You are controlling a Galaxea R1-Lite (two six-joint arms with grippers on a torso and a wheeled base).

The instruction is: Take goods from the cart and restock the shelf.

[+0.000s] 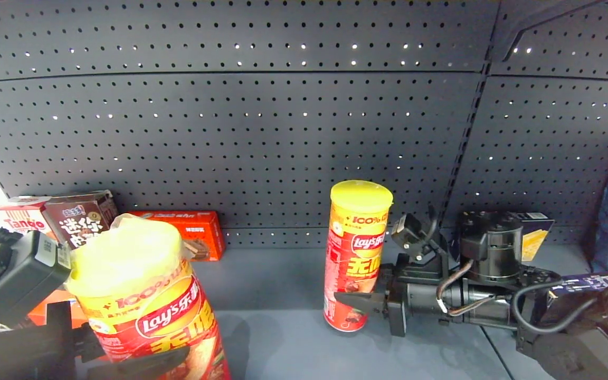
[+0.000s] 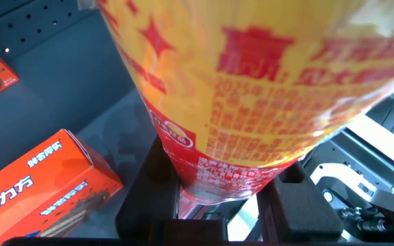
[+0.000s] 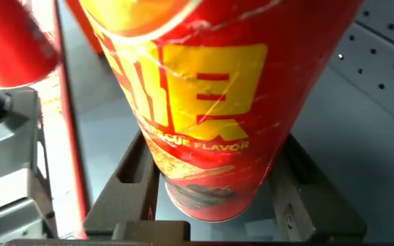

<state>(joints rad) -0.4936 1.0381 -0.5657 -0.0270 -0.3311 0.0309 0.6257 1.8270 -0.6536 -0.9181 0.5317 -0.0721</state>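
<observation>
On my left, the left jaws are clenched low on a tall chip can (image 1: 145, 303), carried tilted at the front of the shelf (image 1: 283, 338), just before the snack boxes (image 1: 79, 216). Mid-shelf, a second chip can (image 1: 354, 258) stands on the deck with the right jaws gripping its lower half. I judge this to be the placing step. Next I'd let go of the second chip can once it sits flat, back that arm straight out, then set the tall chip can down beside it.
</observation>
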